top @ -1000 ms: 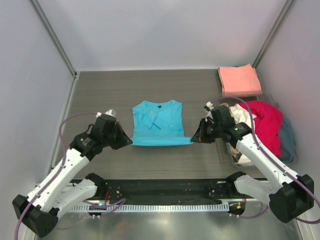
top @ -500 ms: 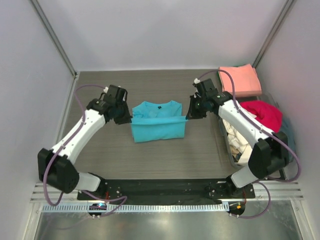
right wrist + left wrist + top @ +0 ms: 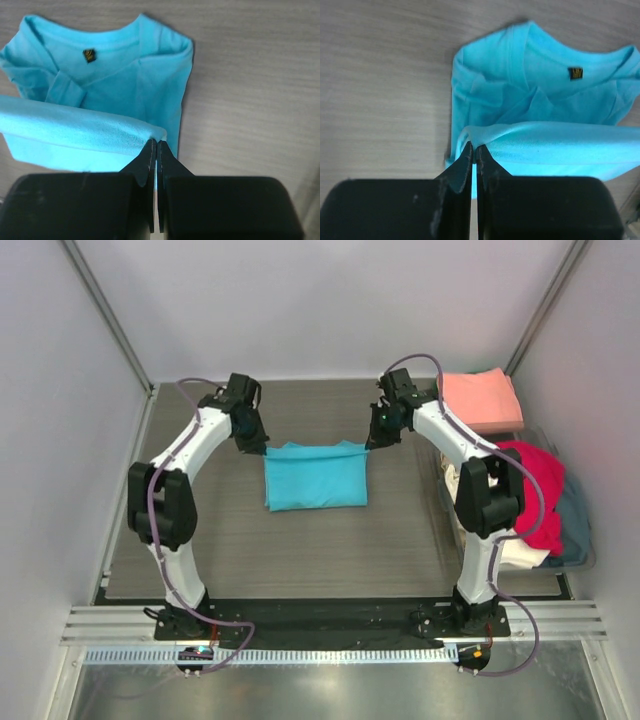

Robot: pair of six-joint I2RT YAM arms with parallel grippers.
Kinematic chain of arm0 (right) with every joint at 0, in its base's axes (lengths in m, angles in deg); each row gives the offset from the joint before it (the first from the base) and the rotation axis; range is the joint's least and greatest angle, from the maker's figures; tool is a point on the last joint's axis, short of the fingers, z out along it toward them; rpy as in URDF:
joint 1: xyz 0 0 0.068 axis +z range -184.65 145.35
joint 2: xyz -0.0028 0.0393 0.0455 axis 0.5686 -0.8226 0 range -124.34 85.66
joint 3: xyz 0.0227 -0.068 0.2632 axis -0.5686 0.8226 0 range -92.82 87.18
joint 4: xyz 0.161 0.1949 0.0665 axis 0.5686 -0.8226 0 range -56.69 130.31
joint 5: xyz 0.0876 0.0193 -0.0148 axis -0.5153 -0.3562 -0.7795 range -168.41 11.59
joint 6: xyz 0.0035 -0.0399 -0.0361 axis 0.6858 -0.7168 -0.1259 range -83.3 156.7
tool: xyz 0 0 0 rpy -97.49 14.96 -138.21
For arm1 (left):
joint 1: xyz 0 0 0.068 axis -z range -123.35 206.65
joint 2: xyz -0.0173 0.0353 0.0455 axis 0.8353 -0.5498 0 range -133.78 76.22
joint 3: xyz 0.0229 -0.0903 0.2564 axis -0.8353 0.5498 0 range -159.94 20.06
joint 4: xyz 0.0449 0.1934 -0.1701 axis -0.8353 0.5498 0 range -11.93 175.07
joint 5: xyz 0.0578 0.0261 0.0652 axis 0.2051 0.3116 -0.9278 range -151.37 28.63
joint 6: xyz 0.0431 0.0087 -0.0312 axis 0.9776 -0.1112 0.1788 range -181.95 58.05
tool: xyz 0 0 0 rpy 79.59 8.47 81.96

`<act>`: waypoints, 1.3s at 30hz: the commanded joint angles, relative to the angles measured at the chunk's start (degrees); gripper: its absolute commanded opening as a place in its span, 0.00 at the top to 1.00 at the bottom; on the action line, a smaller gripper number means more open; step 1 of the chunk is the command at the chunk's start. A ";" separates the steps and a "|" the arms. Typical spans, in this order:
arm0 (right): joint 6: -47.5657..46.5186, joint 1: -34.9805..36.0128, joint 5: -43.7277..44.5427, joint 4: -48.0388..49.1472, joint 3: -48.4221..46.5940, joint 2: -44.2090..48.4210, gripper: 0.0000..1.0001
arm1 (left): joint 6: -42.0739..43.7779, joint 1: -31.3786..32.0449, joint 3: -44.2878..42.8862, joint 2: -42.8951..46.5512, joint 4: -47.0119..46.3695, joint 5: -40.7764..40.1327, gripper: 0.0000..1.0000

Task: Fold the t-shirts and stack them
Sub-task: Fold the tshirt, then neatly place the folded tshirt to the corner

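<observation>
A turquoise t-shirt (image 3: pixel 315 478) lies mid-table, its bottom hem drawn over the body toward the collar. My left gripper (image 3: pixel 264 448) is shut on the hem's left corner (image 3: pixel 470 135). My right gripper (image 3: pixel 368 444) is shut on the hem's right corner (image 3: pixel 159 134). Both wrist views show the lifted hem stretched short of the collar and the dark neck label (image 3: pixel 576 73) (image 3: pixel 89 54). A folded salmon-pink t-shirt (image 3: pixel 479 400) lies at the far right. Red (image 3: pixel 535 485), cream (image 3: pixel 472 480) and grey-blue (image 3: pixel 575 525) t-shirts lie heaped on the right.
The heap sits in a clear bin (image 3: pixel 530 436) at the table's right edge. The grey table (image 3: pixel 200 530) is enclosed by white walls on three sides. A black rail (image 3: pixel 320 620) runs along the near edge by the arm bases.
Both grippers have carried the turquoise t-shirt's bottom hem from the near edge away toward the collar end, folding the shirt in half. Both arms are now stretched far out.
</observation>
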 commanded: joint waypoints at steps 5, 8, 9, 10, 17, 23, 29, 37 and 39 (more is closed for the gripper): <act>-2.03 -2.94 -1.40 -0.50 -10.79 -10.00 0.99 | 2.82 -3.79 -12.58 -12.27 3.65 0.83 1.00; -1.77 -3.82 -2.54 -0.50 -15.43 -14.82 0.68 | 3.35 -4.58 -16.61 -16.67 2.51 2.76 0.87; -1.77 -4.26 -2.71 -0.50 -16.76 -16.66 0.55 | 3.17 -4.93 -19.67 -17.98 2.59 4.76 0.85; -1.51 -4.61 -2.72 -0.50 -18.17 -17.73 0.45 | 3.17 -5.37 -21.96 -20.35 2.59 5.65 0.79; -0.27 -7.07 -1.48 -1.12 -22.08 -14.59 0.22 | 5.28 -5.82 -40.45 -23.47 11.91 7.07 0.47; 1.31 -6.90 -17.61 15.02 2.51 -4.30 0.11 | 3.70 -5.73 -14.67 -4.58 3.31 7.33 0.44; 0.78 -5.75 -21.61 18.57 7.30 -7.01 0.03 | 3.08 -5.64 7.96 16.17 -1.27 5.75 0.45; 0.52 -3.82 -22.32 20.42 5.81 -14.65 0.03 | 4.40 -5.73 28.96 36.04 0.13 -0.12 0.45; 0.34 -3.12 -22.32 21.03 5.81 -16.15 0.02 | 4.66 -5.73 31.88 40.96 0.66 -2.23 0.44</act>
